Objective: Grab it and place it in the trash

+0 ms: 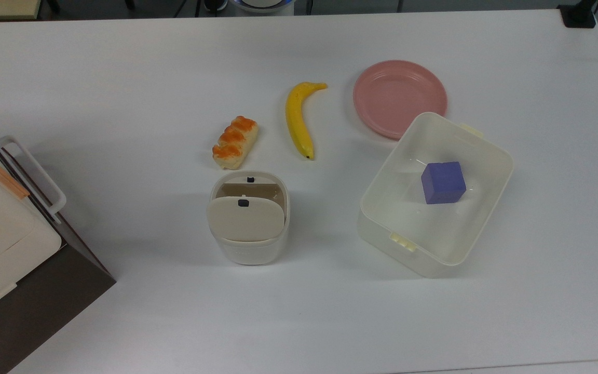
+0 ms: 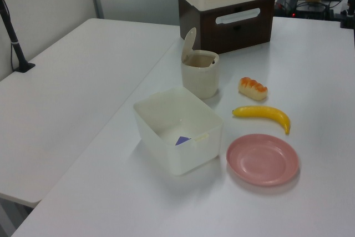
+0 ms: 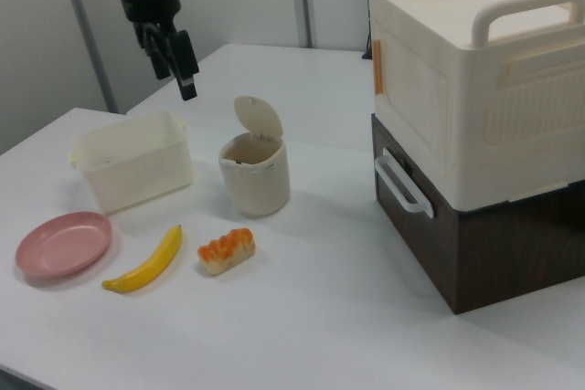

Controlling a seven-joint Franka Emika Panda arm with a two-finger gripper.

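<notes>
The trash [image 1: 247, 248] is a small white bin in the middle of the table, and its beige swing lid [image 1: 245, 218] is tipped up, leaving the mouth open. It also stands in the left view [image 2: 200, 81] and the right view [image 3: 257, 187]. "It", the thing to grab, is not clear to me. My gripper [image 3: 175, 66] hangs high in the air at the right view's upper left, above the translucent tub [image 3: 134, 168] and well to the left of the trash. The gripper is open with nothing between its fingers.
A bread roll [image 1: 234, 142], a banana [image 1: 297, 120] and a pink plate [image 1: 399, 97] lie behind the trash in the top view. The translucent tub [image 1: 382, 228] holds a purple cube [image 1: 443, 182]. A cream and brown cabinet [image 1: 3, 244] fills the top view's left edge.
</notes>
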